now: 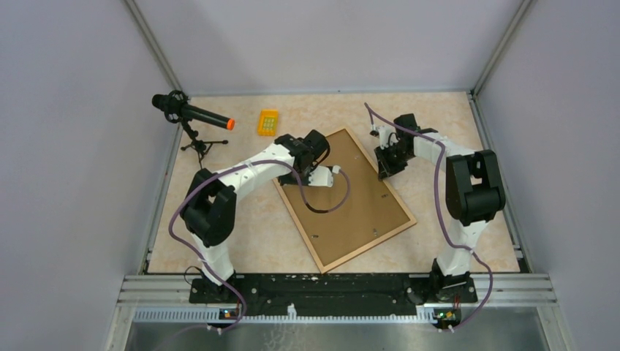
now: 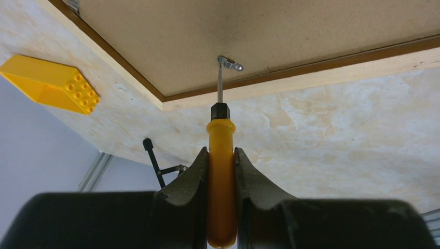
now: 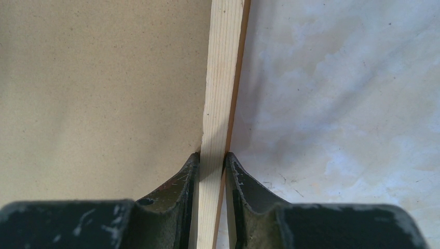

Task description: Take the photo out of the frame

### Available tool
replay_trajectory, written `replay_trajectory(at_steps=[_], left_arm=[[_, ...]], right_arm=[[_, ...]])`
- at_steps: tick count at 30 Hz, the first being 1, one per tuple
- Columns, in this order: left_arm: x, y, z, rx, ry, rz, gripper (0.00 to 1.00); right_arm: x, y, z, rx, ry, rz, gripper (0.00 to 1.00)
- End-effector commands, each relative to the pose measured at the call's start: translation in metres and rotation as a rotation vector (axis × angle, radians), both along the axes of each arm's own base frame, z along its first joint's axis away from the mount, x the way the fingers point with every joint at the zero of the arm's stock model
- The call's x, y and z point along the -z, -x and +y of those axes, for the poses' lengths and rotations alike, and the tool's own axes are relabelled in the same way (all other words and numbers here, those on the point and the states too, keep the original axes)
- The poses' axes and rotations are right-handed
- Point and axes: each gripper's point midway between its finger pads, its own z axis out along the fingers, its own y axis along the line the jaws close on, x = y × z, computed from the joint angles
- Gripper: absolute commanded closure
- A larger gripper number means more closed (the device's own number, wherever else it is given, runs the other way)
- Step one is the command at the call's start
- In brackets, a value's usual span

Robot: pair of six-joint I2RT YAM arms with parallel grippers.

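The frame (image 1: 358, 212) lies face down on the table, brown fibreboard back up, so the photo is hidden. My left gripper (image 1: 316, 170) is shut on a yellow-handled screwdriver (image 2: 221, 171). Its metal tip touches a small metal retaining clip (image 2: 231, 64) on the frame's back (image 2: 259, 36), close to a corner of the rim. My right gripper (image 1: 386, 167) is shut on the frame's wooden rim (image 3: 220, 98) at its right long edge, one finger on the backing side and one on the outer side.
A yellow toy brick (image 1: 268, 122) lies at the back, left of the frame. A black microphone with an orange tip (image 1: 191, 113) stands on a small tripod at the back left. Grey walls enclose the table on three sides.
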Motion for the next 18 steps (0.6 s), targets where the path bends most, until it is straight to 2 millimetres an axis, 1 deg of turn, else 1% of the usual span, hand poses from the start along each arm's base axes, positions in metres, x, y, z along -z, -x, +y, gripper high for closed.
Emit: replay_trajectory(at_steps=[1, 6, 9, 12, 15, 16, 18], left_arm=[[-0.006, 0.003, -0.023, 0.018, 0.098, 0.023, 1.0], [0.0, 0.01, -0.022, 0.012, 0.095, 0.057, 1.0], [-0.001, 0.013, -0.023, 0.013, 0.103, 0.065, 1.0], [-0.008, 0.009, -0.026, 0.005, 0.122, 0.044, 1.0], [-0.022, -0.002, -0.032, -0.02, 0.173, 0.009, 1.0], [-0.028, -0.006, -0.034, -0.034, 0.197, -0.002, 1.0], [-0.038, -0.013, -0.037, -0.054, 0.239, -0.019, 1.0]], right_arm=[[0.03, 0.009, -0.012, -0.008, 0.087, 0.038, 1.0], [0.031, 0.01, -0.012, -0.007, 0.089, 0.041, 1.0], [0.031, 0.009, -0.012, -0.008, 0.089, 0.041, 1.0], [0.032, 0.01, -0.011, -0.008, 0.084, 0.046, 1.0], [0.029, 0.01, -0.009, -0.012, 0.071, 0.045, 1.0], [0.027, 0.009, -0.008, -0.011, 0.067, 0.04, 0.96], [0.023, 0.008, -0.006, -0.013, 0.059, 0.03, 0.83]])
